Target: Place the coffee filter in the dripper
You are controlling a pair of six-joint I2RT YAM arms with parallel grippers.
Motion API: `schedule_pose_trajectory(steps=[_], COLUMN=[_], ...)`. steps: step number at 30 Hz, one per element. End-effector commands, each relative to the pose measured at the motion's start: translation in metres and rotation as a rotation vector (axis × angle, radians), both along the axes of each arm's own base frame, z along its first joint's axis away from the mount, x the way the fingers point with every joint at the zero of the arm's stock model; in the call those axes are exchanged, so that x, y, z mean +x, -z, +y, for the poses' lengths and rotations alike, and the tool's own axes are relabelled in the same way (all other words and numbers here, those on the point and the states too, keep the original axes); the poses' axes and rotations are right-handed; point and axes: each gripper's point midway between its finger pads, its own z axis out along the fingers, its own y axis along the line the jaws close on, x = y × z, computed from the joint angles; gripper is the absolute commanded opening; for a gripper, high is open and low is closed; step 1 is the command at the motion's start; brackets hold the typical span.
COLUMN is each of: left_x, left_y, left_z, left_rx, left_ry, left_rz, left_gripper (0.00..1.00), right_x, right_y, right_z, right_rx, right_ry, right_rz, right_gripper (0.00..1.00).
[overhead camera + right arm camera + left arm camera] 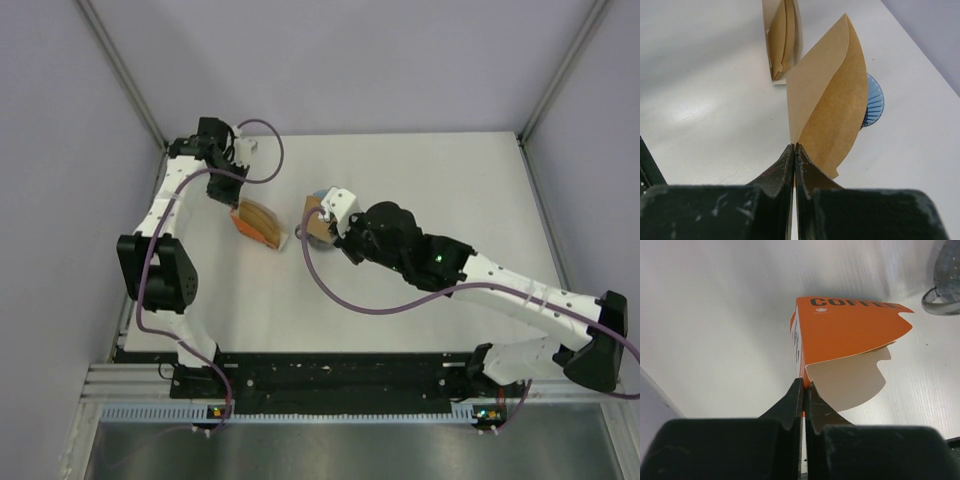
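Right arm stretched to desk centre, right gripper [794,146] clamped on coffee filter [827,100], blue dripper [874,104] just behind. Left gripper [804,383] pinching orange coffee pack [850,327] toward left edge. White desk [450,180], lilac walls [350,60].

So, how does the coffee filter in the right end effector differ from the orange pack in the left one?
The coffee filter is plain tan paper; the orange pack carries black "COFFEE" lettering. The coffee filter is one thin folded sheet; the orange pack is a wedge-shaped carton with an open flap. Both are pinched at one edge: the filter by the right end effector, the pack by the left end effector.
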Motion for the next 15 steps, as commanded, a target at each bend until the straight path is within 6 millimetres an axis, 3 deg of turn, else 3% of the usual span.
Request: schedule_pose_trajectory(steps=[1,8,13,15], left_x=[0.019,0.032,0.029,0.029], left_y=[-0.004,0.012,0.013,0.008], left_z=[0.012,0.011,0.008,0.006], left_rx=[0.055,0.047,0.028,0.022], left_ry=[-0.003,0.001,0.008,0.014], left_rz=[-0.010,0.032,0.038,0.023], left_gripper=[0.00,0.01,0.28,0.33], right_x=[0.005,0.008,0.008,0.009], right_y=[-0.015,-0.008,-0.005,-0.005], right_z=[-0.019,-0.023,-0.023,-0.024], right_rx=[0.021,-0.009,-0.019,-0.022], right_ry=[0.053,0.071,0.072,0.074], right_rz=[-0.040,-0.037,-0.033,-0.034], right_gripper=[0.00,0.00,0.00,0.00])
